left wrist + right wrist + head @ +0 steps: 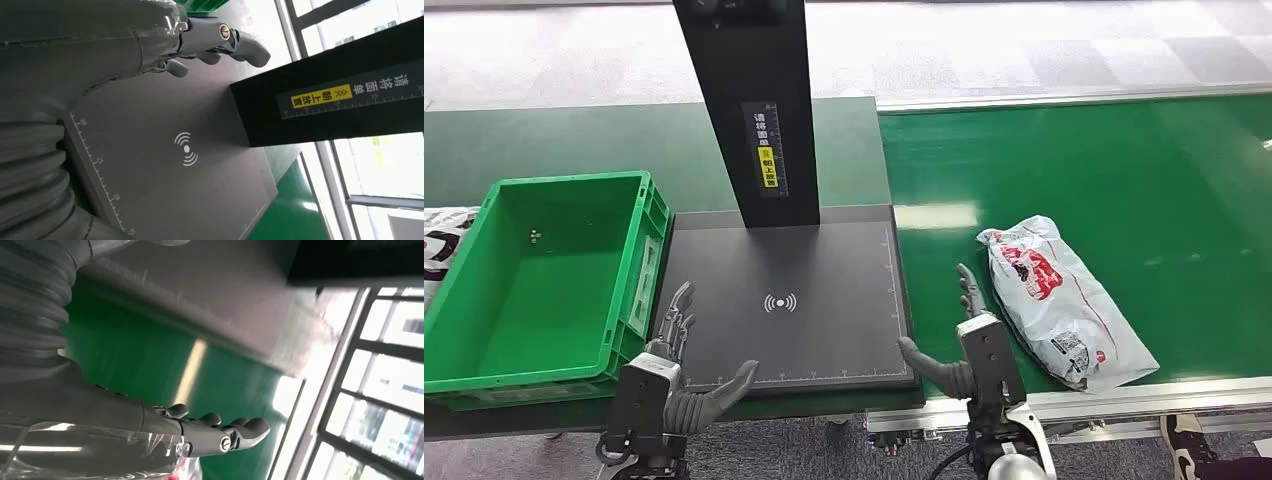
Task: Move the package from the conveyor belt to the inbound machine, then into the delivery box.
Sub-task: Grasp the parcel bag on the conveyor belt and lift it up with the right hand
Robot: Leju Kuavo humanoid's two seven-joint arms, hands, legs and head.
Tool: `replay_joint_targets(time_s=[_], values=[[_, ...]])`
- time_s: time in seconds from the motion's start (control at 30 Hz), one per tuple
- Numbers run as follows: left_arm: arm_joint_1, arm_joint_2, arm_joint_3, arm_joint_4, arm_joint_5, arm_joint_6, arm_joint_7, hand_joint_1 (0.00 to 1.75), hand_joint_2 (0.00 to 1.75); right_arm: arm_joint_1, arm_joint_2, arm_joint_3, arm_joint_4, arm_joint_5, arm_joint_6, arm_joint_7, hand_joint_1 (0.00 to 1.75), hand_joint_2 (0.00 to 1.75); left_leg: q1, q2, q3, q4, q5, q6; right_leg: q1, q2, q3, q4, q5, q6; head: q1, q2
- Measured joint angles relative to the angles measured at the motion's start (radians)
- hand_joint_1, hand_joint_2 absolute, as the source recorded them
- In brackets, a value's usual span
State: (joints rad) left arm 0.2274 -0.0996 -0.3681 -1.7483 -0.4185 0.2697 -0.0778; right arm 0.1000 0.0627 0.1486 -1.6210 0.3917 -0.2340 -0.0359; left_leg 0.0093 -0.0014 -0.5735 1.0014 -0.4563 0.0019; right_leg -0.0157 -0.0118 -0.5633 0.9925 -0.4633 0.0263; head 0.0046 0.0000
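Right hand (972,335) is released, empty, beside the package (1059,298) — pickup step; next you must grasp it off the belt (1124,170).

We see a white package (1061,299) printed with red patches and dark marks, lying on the glossy green conveyor belt (1124,170). To its left, the inbound machine (794,300) is matt dark grey with a white wave symbol, white ruler ticks along its edges and a black post bearing a yellow label. The delivery box (629,230) at far left is bright green.
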Motion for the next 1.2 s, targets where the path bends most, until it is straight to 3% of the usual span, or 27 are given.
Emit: replay_joint_targets(time_s=[0.13,0.27,0.63,0.93,1.2], values=[[0.002,0.002,0.004,-0.002,0.008,0.003,-0.005,0.00,1.75,-0.046,-0.034,-0.111,0.037,0.041,0.021,0.000,0.00,1.75,0.000,0.000,0.000,0.000,0.000,0.000,0.000,0.000,0.000,0.000,0.000,0.000,0.000,0.000],[0.002,0.001,0.016,-0.005,0.008,0.006,-0.013,0.00,1.75,-0.139,-0.105,-0.197,0.100,0.087,0.031,0.000,0.00,1.75,0.000,0.000,0.000,0.000,0.000,0.000,0.000,0.000,0.000,0.000,0.001,0.001,0.000,0.000],[0.006,0.001,0.054,-0.005,0.012,0.013,-0.043,0.00,1.75,-0.378,-0.262,-0.275,0.360,0.167,0.026,0.073,0.00,1.75,0.000,0.000,0.000,0.001,0.000,0.000,0.000,0.000,0.000,0.000,0.001,0.001,0.000,0.000],[-0.004,0.002,0.060,-0.005,0.028,0.014,-0.045,0.00,1.75,-0.512,-0.299,-0.297,0.638,0.212,-0.012,0.080,0.00,1.75,0.000,0.000,0.000,0.001,0.000,0.000,0.000,0.000,0.000,0.000,0.001,0.001,0.000,0.000],[-0.016,0.002,0.063,-0.005,0.018,-0.017,-0.037,0.00,1.75,-0.496,-0.288,-0.305,0.741,0.135,0.063,0.029,0.00,1.75,0.000,0.000,0.000,0.000,0.000,0.000,0.001,0.000,-0.001,0.000,0.000,0.000,0.000,0.000]])
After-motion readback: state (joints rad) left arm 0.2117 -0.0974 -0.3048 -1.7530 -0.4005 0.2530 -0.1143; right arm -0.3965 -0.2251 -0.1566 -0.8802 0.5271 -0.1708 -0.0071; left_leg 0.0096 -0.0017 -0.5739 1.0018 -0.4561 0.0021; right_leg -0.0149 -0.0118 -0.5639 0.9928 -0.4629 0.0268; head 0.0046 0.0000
